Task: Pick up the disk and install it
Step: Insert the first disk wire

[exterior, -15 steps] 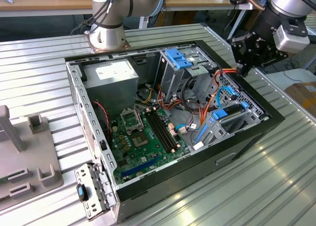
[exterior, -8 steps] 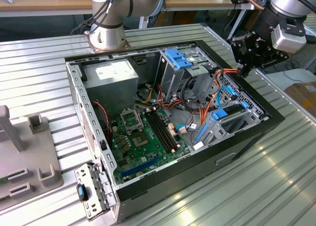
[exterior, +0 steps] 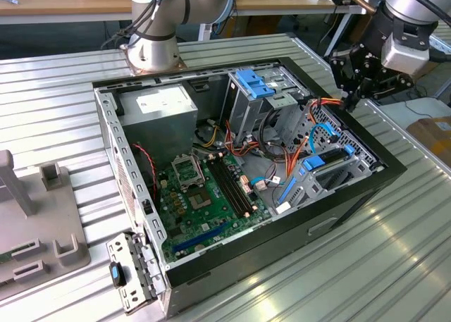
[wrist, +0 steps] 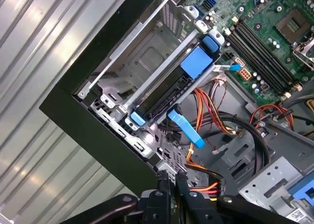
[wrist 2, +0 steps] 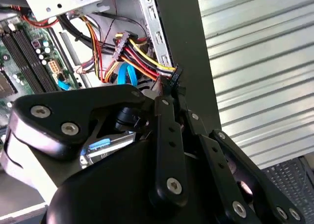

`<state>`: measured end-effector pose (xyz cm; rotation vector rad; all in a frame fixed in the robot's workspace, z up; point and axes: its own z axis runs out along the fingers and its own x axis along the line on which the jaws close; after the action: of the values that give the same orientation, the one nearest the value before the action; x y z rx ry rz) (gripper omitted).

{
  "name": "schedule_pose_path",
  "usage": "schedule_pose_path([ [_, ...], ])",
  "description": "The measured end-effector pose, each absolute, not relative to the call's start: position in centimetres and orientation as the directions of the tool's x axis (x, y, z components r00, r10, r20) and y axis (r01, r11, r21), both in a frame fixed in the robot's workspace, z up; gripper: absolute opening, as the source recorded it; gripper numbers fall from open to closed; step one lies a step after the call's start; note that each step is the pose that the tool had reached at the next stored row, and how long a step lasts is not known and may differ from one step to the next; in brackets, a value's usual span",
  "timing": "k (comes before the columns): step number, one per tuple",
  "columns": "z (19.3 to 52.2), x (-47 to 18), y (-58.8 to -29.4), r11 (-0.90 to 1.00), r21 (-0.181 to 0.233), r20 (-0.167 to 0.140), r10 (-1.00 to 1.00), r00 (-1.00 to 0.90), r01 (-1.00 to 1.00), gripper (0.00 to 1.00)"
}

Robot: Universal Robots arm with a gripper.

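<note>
One black metal gripper (wrist: 170,181), fingers together, hovers by your black computer case's wall (wrist: 93,131); the blue-framed dark rectangular disk (wrist: 167,89) lies inward, crosswise.

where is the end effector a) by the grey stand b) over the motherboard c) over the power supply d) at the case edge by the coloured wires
d: in the exterior view the end effector hangs at the case wall, right beside the coloured wires.

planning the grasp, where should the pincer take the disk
Probably the blue carrier tabs at the short ends of the disk, from above through the open case: it stands on edge in its bay, a metal rail hugging one long edge.
</note>
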<state>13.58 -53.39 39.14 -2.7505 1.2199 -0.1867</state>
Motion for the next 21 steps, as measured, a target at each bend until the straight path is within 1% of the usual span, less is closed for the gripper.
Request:
schedule_pose_path([
  [4,39.1,13.6,-53.4,-0.608,-0.165,0.061,-0.792,0.608,-0.776,0.17],
  [21,38.7,11.9,-53.4,-0.508,-0.165,0.062,-0.861,0.505,-0.845,0.17],
])
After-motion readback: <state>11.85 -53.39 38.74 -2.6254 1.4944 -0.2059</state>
